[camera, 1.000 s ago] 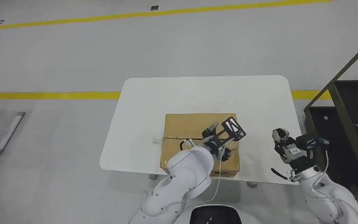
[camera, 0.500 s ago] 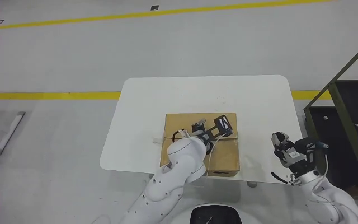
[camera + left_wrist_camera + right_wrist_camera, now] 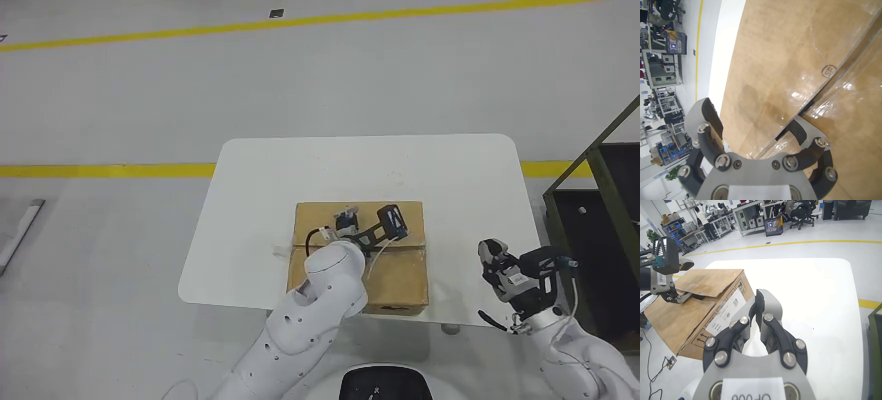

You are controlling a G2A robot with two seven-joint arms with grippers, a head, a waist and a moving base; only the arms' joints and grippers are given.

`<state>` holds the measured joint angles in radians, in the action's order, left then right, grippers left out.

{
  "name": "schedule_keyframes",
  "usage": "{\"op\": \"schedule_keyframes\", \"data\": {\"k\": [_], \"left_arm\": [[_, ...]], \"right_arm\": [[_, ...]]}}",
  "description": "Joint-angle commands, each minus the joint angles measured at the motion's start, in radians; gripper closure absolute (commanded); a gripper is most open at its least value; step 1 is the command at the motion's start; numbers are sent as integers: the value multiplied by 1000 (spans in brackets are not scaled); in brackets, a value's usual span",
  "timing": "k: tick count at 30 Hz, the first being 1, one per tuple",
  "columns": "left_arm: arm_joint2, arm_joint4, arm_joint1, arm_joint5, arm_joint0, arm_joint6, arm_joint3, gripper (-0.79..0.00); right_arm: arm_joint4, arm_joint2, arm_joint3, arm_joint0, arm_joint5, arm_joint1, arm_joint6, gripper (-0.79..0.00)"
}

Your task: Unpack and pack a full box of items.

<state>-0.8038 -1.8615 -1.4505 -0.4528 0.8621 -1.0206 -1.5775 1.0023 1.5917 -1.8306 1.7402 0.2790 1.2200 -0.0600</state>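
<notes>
Opening is in hand: the box [image 3: 405, 280] flap [image 3: 710, 281] is straddled by the wide jaws of the left gripper [image 3: 754, 118] and needs lifting next; the right gripper [image 3: 757, 303] is closed, empty.

cardboard box [image 3: 405, 285] on white table [image 3: 470, 180] | left arm [image 3: 335, 275] over it (wrist above lid) | right gripper [image 3: 490, 250] apart from box

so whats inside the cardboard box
Nothing inside shows. The top flaps of the cardboard box cover the contents; one flap is raised slightly where a finger of the left gripper sits under its edge, leaving a dark gap.
</notes>
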Motion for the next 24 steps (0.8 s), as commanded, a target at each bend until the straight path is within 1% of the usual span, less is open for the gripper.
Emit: {"op": "schedule_keyframes", "data": {"k": [1,2,3,4,5,10,12,14,15,16,17,20,24], "left_arm": [[-5,-16,-1,25,7,28,-6,-683],[-7,-22,-1,33,10,39,-11,-468],[-8,-32,-1,39,14,49,-17,-382],[-10,-41,-1,41,16,61,-25,-237],[-13,-51,0,44,19,71,-33,0],[-34,-106,4,52,32,102,-76,0],[-37,-118,6,12,35,108,-82,0],[-46,-121,7,-4,36,112,-89,0],[-53,-121,6,5,36,113,-91,-22],[-58,-102,4,15,42,119,-89,-650],[-55,-94,3,2,40,124,-87,-785],[-40,-137,0,-17,23,144,-76,-785],[-37,-179,-7,21,-8,177,-47,-785]], "right_arm": [[0,-1,-1,-2,-2,0,2,0],[0,-3,-2,-2,-3,0,3,0],[1,-5,-3,-3,-3,1,4,0],[2,-7,-4,-3,-5,1,4,0],[3,-10,-4,-3,-5,1,4,0],[8,-15,-3,-6,-6,1,7,0],[8,-18,-4,-8,-8,2,8,0],[8,-21,-6,-9,-9,2,9,0],[7,-22,-5,-10,-10,2,10,0],[7,-24,-5,-10,-11,2,11,0],[8,-26,-5,-12,-11,3,12,0],[9,-28,-10,-14,-14,3,14,0],[5,-24,-14,-13,-16,3,15,0]]}}
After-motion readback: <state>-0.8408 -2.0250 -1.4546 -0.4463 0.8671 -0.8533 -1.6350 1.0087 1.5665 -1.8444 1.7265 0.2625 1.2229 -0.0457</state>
